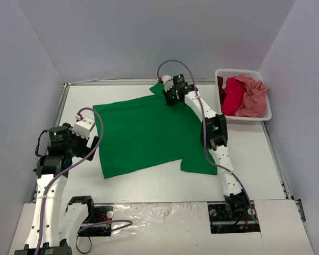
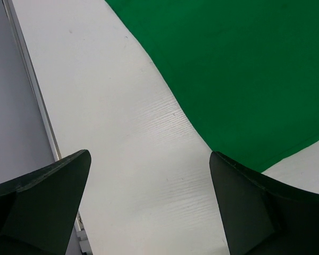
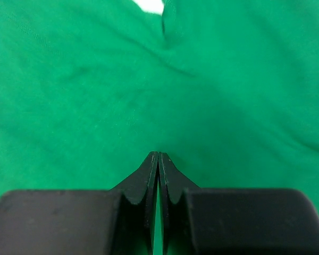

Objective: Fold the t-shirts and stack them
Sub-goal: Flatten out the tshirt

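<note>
The green t-shirt (image 1: 143,133) lies spread flat mid-bench (image 1: 149,183). The right gripper (image 3: 158,155) is at the shirt's far edge, its fingers pressed together on the cloth; whether they pinch a fold cannot be told. The left gripper (image 2: 149,159) hangs wide over bare bench, just left of the shirt's near-left edge.

a robot lab cell: plain grey walls (image 1: 149,37) box in a white table (image 1: 143,183) with bolted arms (image 1: 223,159).
</note>
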`<state>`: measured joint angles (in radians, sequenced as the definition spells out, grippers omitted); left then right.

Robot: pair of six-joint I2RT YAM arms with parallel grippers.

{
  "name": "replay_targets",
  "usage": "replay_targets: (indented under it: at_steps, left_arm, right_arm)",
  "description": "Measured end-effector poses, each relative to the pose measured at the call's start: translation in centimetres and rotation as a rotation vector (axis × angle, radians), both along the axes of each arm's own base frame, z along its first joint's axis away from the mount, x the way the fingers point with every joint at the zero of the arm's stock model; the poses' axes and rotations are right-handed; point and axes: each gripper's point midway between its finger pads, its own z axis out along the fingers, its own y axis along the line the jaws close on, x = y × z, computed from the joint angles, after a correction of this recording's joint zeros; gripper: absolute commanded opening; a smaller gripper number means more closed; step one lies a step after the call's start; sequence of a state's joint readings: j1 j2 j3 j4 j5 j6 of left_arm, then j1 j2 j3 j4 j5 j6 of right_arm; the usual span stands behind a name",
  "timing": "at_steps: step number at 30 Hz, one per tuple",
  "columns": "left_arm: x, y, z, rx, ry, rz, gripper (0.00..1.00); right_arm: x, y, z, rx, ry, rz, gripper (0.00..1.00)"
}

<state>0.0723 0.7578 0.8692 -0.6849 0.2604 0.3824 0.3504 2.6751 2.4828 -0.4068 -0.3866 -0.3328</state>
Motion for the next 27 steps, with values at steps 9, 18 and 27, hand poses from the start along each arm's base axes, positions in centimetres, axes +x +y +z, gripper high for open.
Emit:
replay_targets:
  at_steps: [9,18,27]
  left_arm:
    - [0.1,0.4,-1.0,-0.001,0.036,0.015,0.94]
    - [0.7,0.5,-2.1,-0.001,0.081,0.019,0.94]
    - [2.3,0.8,-3.7,0.000,0.137,0.025,0.94]
  right_arm:
    - [1.3,0.0,-1.7,-0.026,-0.029,-0.060,0.00]
    - [4.8,-1.1,-1.6,-0.040,-0.139,-0.198,0.00]
    - [6.1,-2.0,-1.5,-0.047,-0.185,-0.268,0.35]
